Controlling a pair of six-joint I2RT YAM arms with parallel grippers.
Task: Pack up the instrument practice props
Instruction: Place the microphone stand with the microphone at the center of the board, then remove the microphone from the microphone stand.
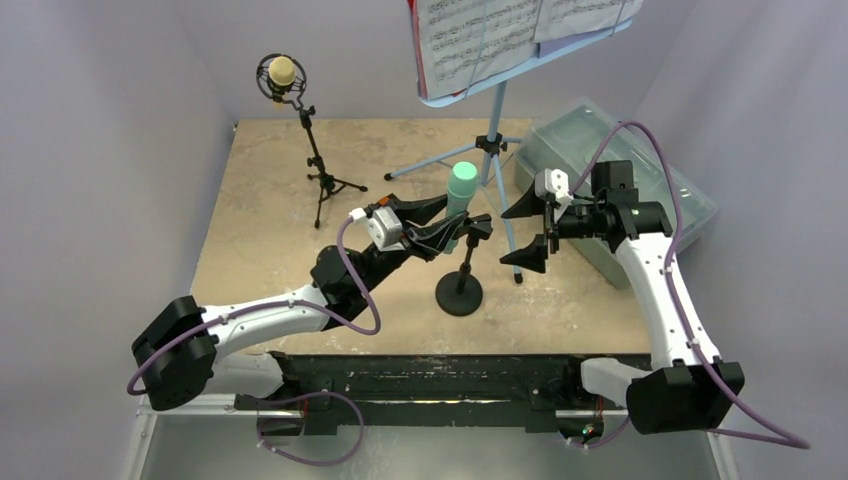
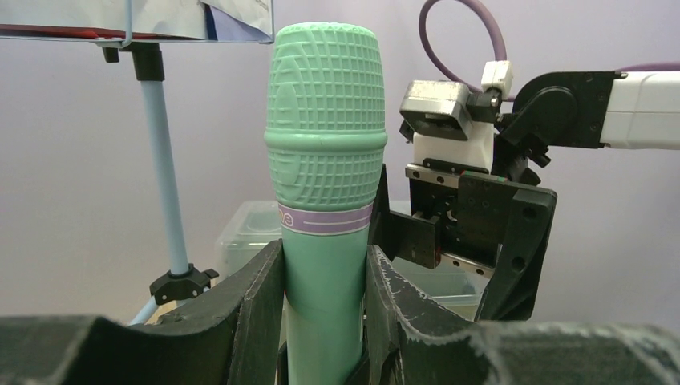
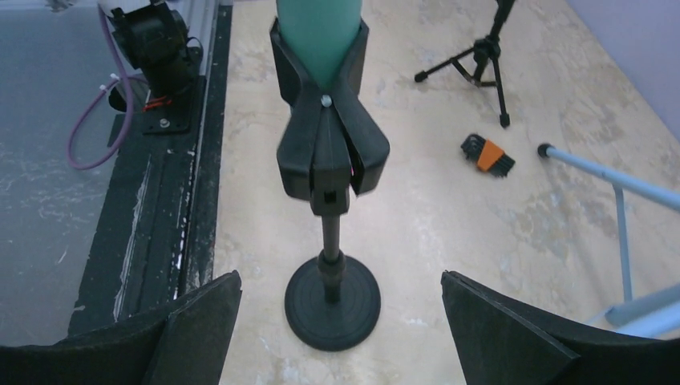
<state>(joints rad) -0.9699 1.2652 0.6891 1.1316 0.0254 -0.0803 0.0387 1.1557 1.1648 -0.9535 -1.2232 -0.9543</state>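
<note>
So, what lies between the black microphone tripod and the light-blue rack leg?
A small black-and-orange object on the table, touching neither; the right wrist view shows it.

Teal microphone (image 2: 325,160): it carries a lilac band (image 2: 326,220) with a small white mark at the band's left edge. The mark looks like the letter "e". The rest is turned away and cannot be read.
Music sheets (image 1: 500,35): printed staves with notes, too small to read any words or title.

Your overhead camera looks down from behind the arms; both wrist cameras sit close, sharing the teal ribbed microphone (image 2: 325,160) at twelve o'clock.
</note>
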